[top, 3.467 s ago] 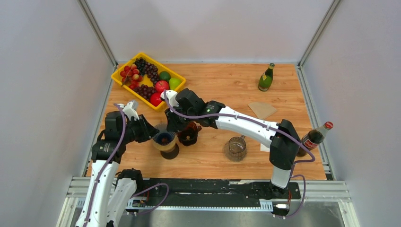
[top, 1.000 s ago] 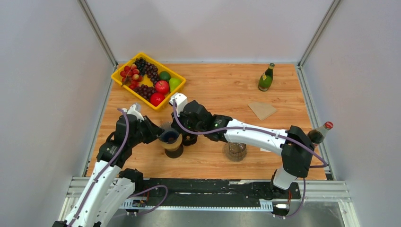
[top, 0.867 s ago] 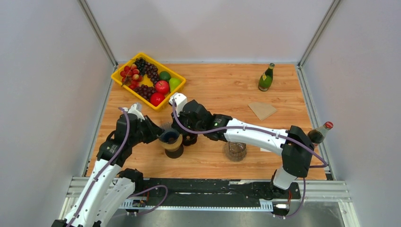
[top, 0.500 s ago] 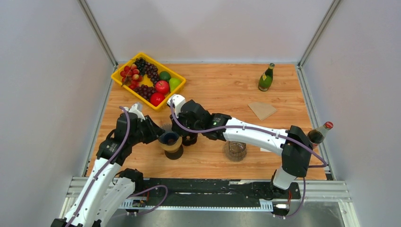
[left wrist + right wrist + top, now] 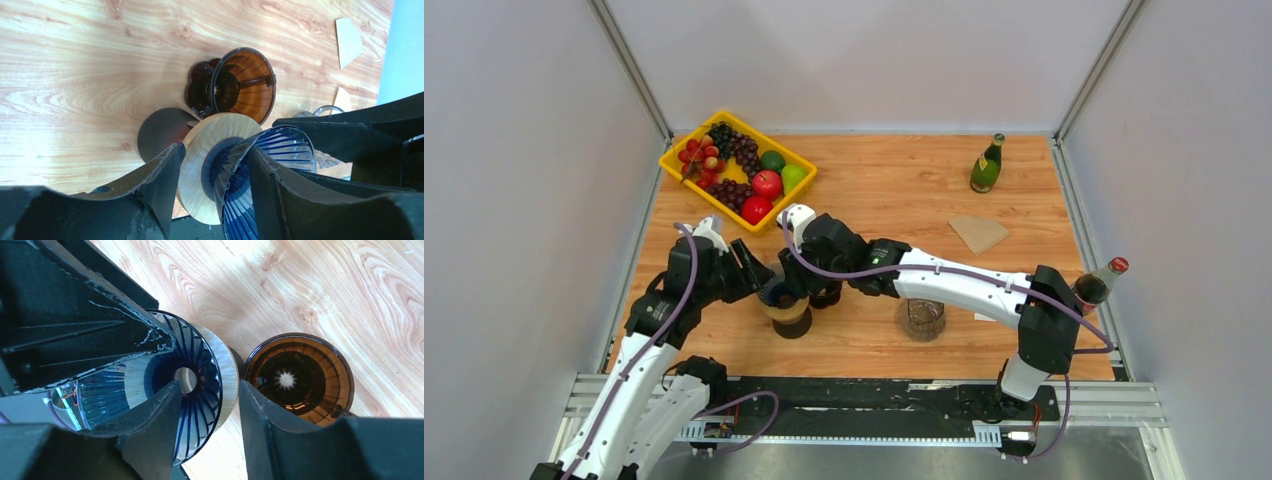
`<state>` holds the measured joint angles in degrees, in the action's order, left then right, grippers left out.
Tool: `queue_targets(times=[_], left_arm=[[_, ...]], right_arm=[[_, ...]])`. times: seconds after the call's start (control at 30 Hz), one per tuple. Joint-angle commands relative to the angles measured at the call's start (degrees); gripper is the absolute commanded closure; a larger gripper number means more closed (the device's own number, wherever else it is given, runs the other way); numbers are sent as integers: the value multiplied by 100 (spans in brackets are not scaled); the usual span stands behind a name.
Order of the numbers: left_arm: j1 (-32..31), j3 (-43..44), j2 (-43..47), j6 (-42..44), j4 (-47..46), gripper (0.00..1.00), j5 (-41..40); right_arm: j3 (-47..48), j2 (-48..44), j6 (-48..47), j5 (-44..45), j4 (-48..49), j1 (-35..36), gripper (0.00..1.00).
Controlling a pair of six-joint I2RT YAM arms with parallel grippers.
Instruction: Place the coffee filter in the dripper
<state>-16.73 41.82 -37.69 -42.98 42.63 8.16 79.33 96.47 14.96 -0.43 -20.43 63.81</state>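
Note:
The blue ribbed dripper (image 5: 782,295) with a wooden collar (image 5: 200,165) stands on a dark round base, left of centre. My left gripper (image 5: 760,284) is open, one finger on each side of the dripper's rim (image 5: 272,150). My right gripper (image 5: 801,279) is also open across the opposite rim (image 5: 200,390), with one finger inside the cone. An amber dripper (image 5: 827,293) stands just right of the blue one. The tan coffee filter (image 5: 979,232) lies flat on the table far to the right, away from both grippers.
A glass server (image 5: 921,318) stands right of the drippers. A yellow tray (image 5: 674,158) of fruit sits at the back left. A green bottle (image 5: 987,165) stands at the back right and a cola bottle (image 5: 1092,287) at the right edge. A pale paper (image 5: 342,97) lies by the server.
Both grippers' jaws have spread apart around the blue dripper's rim over the last second. The dripper stays on its base, and both arms have barely shifted.

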Motion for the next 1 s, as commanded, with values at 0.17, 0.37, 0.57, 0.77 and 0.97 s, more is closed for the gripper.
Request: queue_targets(times=[0.17,0.37,0.57,0.77,0.97], left_arm=[[38,571,111,234,-328,15,-87],[32,837,202,318,-449,0,-249],[33,1001,268,403,-599,0,-498],[34,919,280,399,-789,0,-793],[31,739,254,392,-993,0,-1018]], right_arm=[[458,-148,244,200,-115,-88,36],[504,-641,232,872,-93,-279,9],[-101,-1526,377,1367,-73,-905,0],[-1102,-2651,759,2006,-288,-2127,0],[-1727,-3007,1135,1950,-1422,-3609,0]])
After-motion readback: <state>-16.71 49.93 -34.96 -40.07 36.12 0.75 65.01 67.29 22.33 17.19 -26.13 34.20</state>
